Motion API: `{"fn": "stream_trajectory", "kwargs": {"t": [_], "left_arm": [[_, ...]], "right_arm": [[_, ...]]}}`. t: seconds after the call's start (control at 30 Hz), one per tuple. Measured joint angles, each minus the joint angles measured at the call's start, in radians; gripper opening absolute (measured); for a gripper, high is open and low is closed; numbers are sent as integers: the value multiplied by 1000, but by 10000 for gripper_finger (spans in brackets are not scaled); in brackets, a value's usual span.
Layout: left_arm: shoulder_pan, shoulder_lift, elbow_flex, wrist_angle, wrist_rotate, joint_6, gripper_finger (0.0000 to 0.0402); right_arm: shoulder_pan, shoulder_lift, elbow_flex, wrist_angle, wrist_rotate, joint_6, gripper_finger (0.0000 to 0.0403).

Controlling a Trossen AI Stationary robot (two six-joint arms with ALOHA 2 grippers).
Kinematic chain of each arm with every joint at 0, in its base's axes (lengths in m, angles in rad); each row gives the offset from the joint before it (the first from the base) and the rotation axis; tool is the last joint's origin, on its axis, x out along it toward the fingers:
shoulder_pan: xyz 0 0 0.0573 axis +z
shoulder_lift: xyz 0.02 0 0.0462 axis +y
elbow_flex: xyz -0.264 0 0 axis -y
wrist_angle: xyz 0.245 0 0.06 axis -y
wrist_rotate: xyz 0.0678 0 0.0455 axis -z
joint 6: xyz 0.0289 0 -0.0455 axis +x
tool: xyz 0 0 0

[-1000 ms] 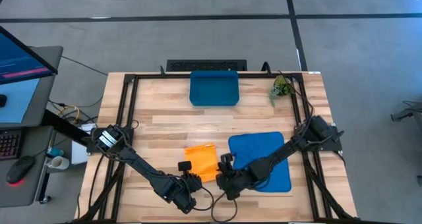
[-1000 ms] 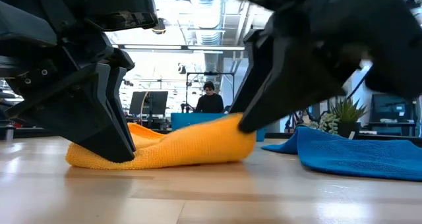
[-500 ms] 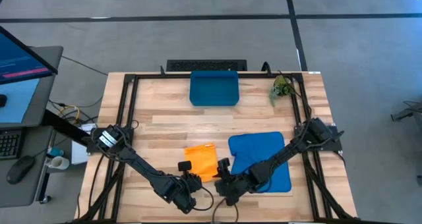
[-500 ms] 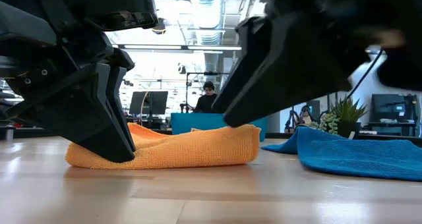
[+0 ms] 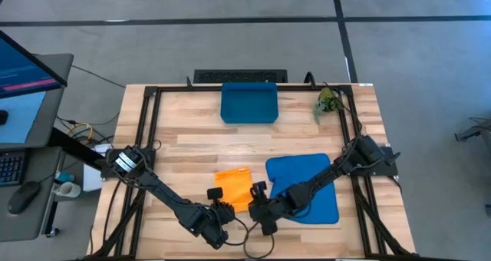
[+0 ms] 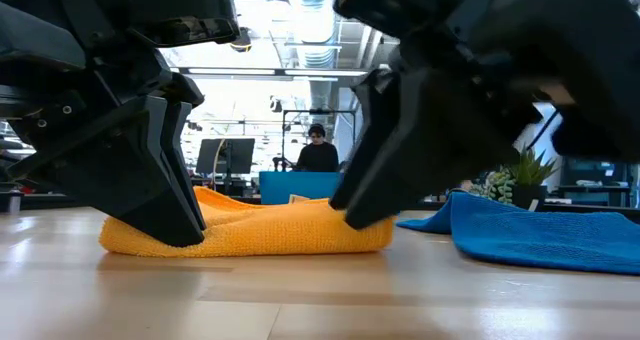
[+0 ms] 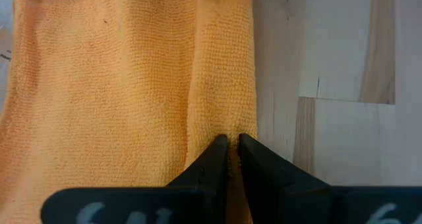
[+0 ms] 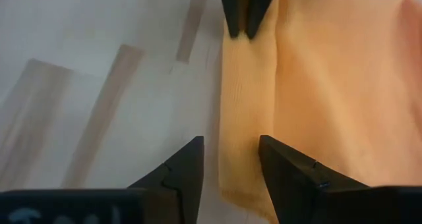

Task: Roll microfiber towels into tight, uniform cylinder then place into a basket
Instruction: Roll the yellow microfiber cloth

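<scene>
Microfiber towels lie on the near half of the table (image 5: 192,138), the blue towel (image 5: 307,176) spread flat and the orange towel (image 5: 236,186) beside it with its near edge folded into a first narrow roll, while the basket (image 5: 249,102) waits well apart at the far edge. For a tight, even cylinder, both ends of that fold should advance together. The left gripper (image 7: 229,145) has its jaws pinched on one end; the right gripper (image 8: 231,159) straddles the other, jaws apart, not yet gripping.
</scene>
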Motion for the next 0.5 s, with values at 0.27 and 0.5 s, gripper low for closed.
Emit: {"fn": "stream_trajectory", "kwargs": {"t": [0.27, 0.5], "left_arm": [[-2, 1, 0, 5, -48, 0, 31], [-12, 3, 8, 6, -62, 3, 31]], "right_arm": [[-22, 0, -21, 10, -30, 38, 168], [-21, 11, -20, -6, -36, 38, 164]]}}
